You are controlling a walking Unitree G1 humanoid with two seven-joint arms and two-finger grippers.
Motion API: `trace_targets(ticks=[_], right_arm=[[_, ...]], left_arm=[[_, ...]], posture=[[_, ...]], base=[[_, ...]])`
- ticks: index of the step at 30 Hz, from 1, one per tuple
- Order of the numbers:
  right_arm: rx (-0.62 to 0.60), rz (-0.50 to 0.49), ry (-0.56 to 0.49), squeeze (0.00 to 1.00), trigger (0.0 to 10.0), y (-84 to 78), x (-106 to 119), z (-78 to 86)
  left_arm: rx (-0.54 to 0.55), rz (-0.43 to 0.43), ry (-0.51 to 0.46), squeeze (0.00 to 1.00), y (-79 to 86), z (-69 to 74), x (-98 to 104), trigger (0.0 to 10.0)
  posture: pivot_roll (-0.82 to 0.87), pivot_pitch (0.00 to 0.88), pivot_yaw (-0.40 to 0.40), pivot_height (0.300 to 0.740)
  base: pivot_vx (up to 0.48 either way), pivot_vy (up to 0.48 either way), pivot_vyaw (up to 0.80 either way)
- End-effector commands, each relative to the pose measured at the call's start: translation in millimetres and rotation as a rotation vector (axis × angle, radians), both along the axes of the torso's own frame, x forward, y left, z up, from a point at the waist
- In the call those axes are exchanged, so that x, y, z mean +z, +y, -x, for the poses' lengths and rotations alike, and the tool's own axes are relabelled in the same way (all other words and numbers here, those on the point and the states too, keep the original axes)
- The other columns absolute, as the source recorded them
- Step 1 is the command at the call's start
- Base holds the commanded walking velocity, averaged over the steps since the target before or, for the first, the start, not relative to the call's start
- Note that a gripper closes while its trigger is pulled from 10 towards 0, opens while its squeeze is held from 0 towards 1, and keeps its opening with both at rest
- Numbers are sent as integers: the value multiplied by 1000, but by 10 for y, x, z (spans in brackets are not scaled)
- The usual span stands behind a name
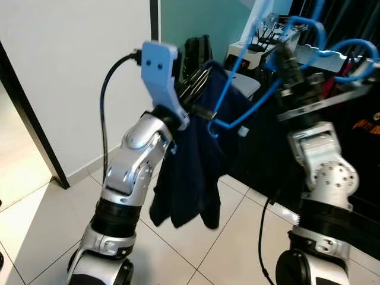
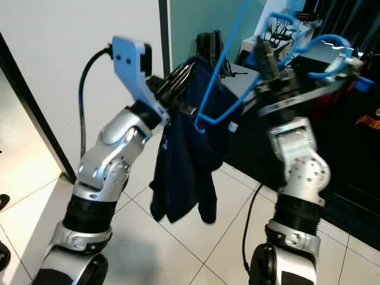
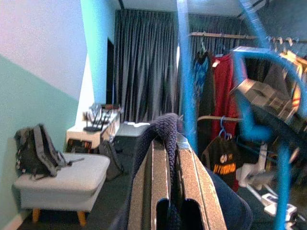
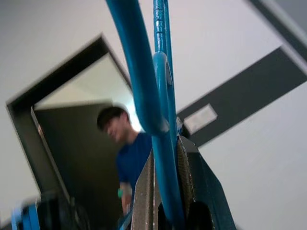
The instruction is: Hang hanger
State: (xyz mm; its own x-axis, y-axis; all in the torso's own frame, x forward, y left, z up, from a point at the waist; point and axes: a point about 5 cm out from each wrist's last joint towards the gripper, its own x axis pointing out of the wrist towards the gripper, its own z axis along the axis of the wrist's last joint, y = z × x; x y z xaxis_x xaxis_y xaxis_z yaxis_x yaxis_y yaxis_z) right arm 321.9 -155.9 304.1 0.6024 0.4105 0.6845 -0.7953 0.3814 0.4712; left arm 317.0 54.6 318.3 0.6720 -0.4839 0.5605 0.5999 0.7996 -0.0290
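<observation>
I have both arms raised in front of me. My left hand (image 1: 199, 80) is pinched together on a fold of the dark blue garment (image 1: 190, 172), and in the left wrist view the cloth is bunched between the two fingers (image 3: 189, 187) and humped over their tips. The rest of the garment hangs straight down from that hand, well above the tiled floor (image 1: 53, 219).

My right hand (image 2: 265, 56) is clamped on the blue hanger (image 2: 217, 89). In the right wrist view the hanger's plastic bar (image 4: 165, 182) runs up between the two fingers, which press on it from both sides. The hanger slants from that hand toward the garment; its lower end lies against the cloth just beside the left hand, with a small white tag (image 1: 242, 132) close to it.

Beyond the garment stands a grey padded stool (image 3: 62, 179) with a backpack (image 3: 36, 151) on it, next to a small cabinet (image 3: 93, 136). To the right of the garment is a clothes rail (image 3: 220, 36) hung with red and black clothes (image 3: 225, 91), with dark curtains (image 3: 144, 67) behind. A person in a blue shirt (image 4: 127, 153) stands in a doorway, blurred, in the right wrist view.
</observation>
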Motion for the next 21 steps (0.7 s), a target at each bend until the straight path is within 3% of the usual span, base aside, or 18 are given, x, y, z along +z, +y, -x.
trace_targets(ticks=[1,11,16,21], right_arm=[[3,53,1,0,10000,50,-52,29],[40,144,12,0,10000,205,-151,83],[92,301,-13,0,10000,364,-281,172],[104,346,-16,0,10000,399,-348,210]], left_arm=[[-8,48,-17,0,40,25,99,10000],[-22,84,-20,0,57,40,165,10000],[-28,133,-17,0,100,46,241,10000],[-35,161,-10,0,118,44,275,10000]], posture=[[48,0,-54,740],[54,0,-55,740],[64,0,-58,740],[64,0,-55,740]], base=[[0,0,0],[0,0,0],[0,0,0],[0,0,0]])
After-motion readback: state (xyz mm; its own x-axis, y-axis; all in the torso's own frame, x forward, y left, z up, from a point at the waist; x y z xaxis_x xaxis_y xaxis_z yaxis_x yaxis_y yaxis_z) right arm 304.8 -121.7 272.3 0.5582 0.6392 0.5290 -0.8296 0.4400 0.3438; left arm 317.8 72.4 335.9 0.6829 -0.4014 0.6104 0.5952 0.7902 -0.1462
